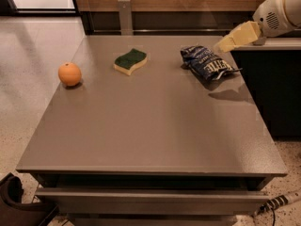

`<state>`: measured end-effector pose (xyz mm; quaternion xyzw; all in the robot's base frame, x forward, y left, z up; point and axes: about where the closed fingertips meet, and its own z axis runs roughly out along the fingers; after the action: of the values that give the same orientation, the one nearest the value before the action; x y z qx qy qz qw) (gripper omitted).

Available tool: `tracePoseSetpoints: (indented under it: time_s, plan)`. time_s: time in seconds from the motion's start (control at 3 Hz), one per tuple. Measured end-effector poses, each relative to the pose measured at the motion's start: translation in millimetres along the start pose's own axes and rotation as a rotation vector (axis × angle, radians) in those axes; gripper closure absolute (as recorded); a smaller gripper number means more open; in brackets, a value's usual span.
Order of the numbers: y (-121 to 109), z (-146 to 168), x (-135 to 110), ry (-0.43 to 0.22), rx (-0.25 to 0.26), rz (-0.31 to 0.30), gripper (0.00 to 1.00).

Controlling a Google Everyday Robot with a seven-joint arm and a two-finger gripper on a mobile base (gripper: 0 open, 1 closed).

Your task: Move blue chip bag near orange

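The blue chip bag [207,62], dark navy foil with white lettering, lies on the grey table [150,126] at the back right. The orange [69,74] sits at the table's left edge, far from the bag. My gripper [225,43] hangs in the air at the upper right, just above and to the right of the bag, pointing down-left toward it. It holds nothing and does not touch the bag.
A green-and-yellow sponge [130,61] lies at the back of the table between the orange and the bag. A dark counter [273,79] stands right of the table. A wooden wall with a metal post [124,15] runs behind.
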<state>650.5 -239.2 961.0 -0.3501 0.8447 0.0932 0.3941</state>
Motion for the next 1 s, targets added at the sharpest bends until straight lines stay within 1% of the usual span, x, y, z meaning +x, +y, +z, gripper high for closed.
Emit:
tracePoseSetpoints:
  time_s: [0.33, 0.67, 1.0]
  plan:
    - [-2.0, 4.0, 1.4, -0.006, -0.007, 0.007, 0.00]
    - [-18.1, 36.7, 12.5, -0.056, -0.062, 0.061, 0.00]
    - [-31.6, 76.6, 27.1, -0.088, -0.112, 0.133, 0.00]
